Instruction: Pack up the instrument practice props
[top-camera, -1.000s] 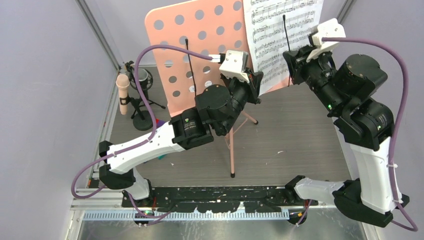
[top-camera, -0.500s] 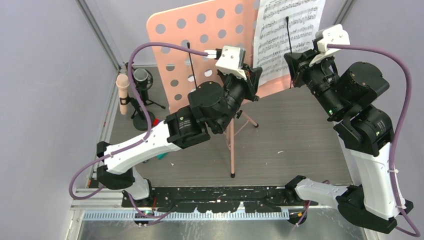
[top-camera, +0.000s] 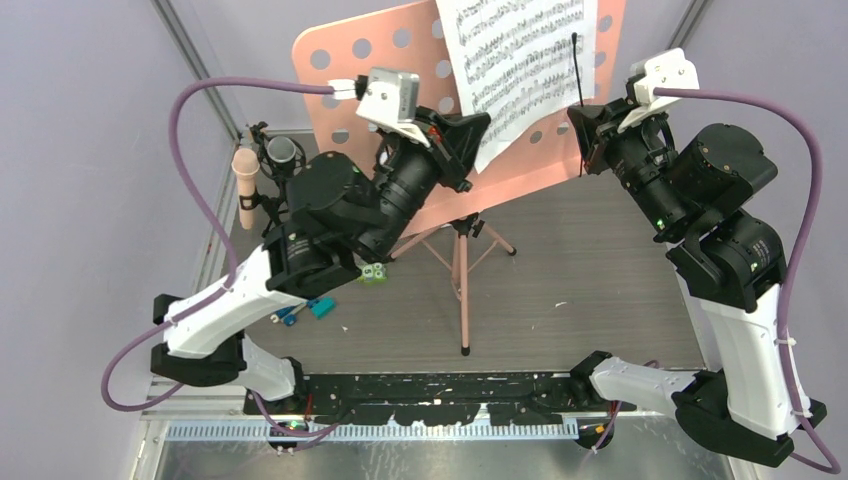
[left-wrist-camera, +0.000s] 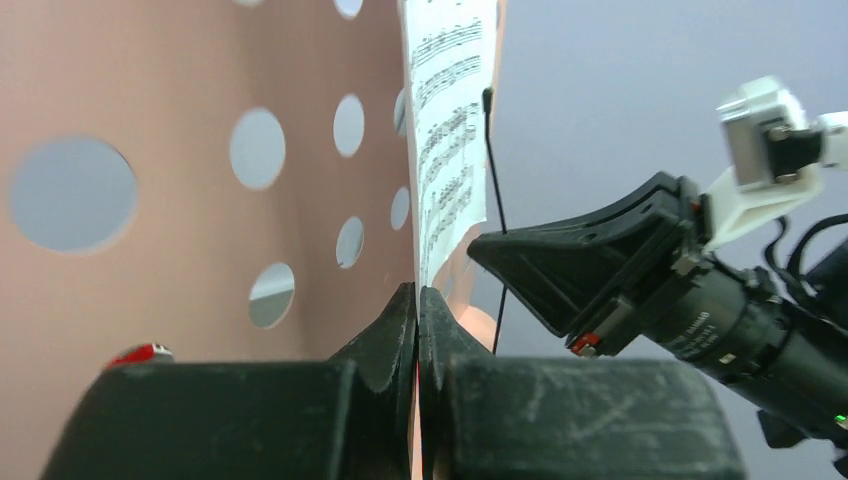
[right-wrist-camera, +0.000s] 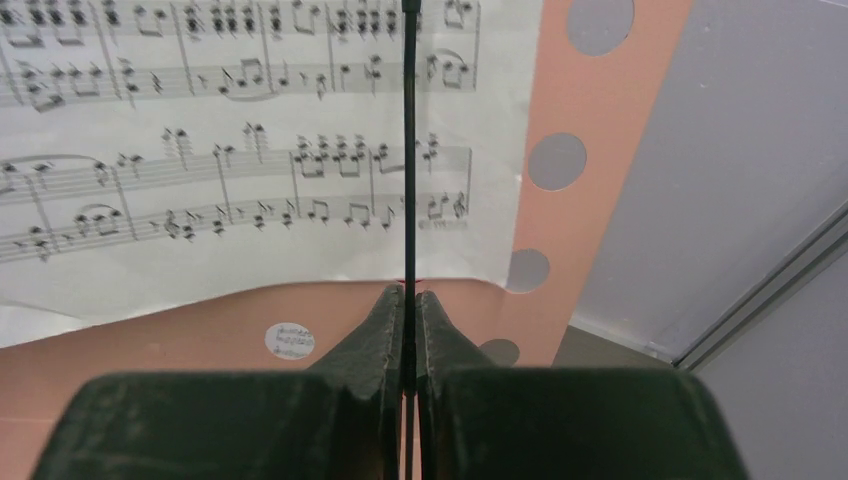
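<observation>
Standing on the tabletop (top-camera: 600, 280), the pink music stand (top-camera: 400, 60) carries sheet music (top-camera: 520, 60) on its holed desk. The right tool (right-wrist-camera: 410, 295) is pinched shut on the thin black wire (right-wrist-camera: 409, 150) crossing the paper; the left tool (left-wrist-camera: 415, 300) is closed on the paper's left edge.

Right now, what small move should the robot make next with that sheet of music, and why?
Probably draw the sheet leftward, off the desk. The left pincer seems shut on its left edge, and the right pincer is shut on the thin wire lying across the sheet, so sliding sideways looks like the way out from under it.
</observation>
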